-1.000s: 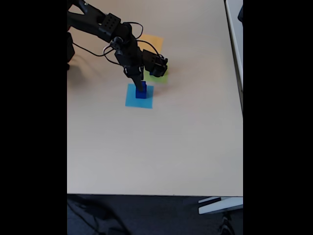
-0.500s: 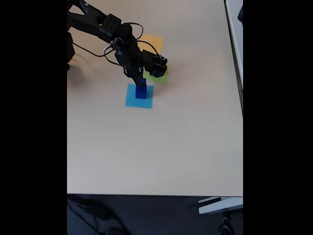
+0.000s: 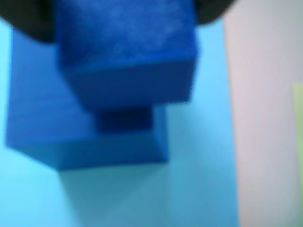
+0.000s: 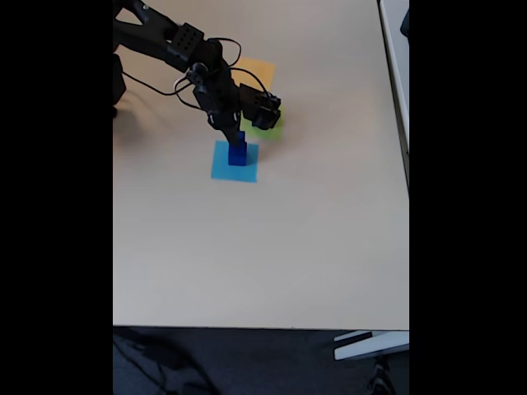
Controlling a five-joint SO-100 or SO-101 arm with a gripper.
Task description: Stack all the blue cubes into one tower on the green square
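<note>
In the wrist view my gripper [image 3: 123,12] is shut on a blue cube [image 3: 128,52]; its dark fingers [image 3: 23,19] show at the cube's top corners. Right below sits a larger blue cube [image 3: 71,132] on the light blue square [image 3: 199,156]. A darker blue patch between the two could be shadow or another cube. In the fixed view the gripper [image 4: 236,136] stands over the blue cubes [image 4: 238,154], which form a narrow column on the light blue square [image 4: 222,169]. The green square [image 4: 273,130] lies just to the right, partly under the arm; a sliver of the green square [image 3: 298,123] appears at the wrist view's right edge.
An orange-yellow square [image 4: 258,69] lies behind the green one. The arm [image 4: 177,41] reaches in from the upper left with cables looping around it. The pale table [image 4: 263,247] ends near the bottom of the fixed view, and another surface borders its right side.
The gripper has stayed at about the same height over the light blue square, and the blue column under it now looks a little taller.
</note>
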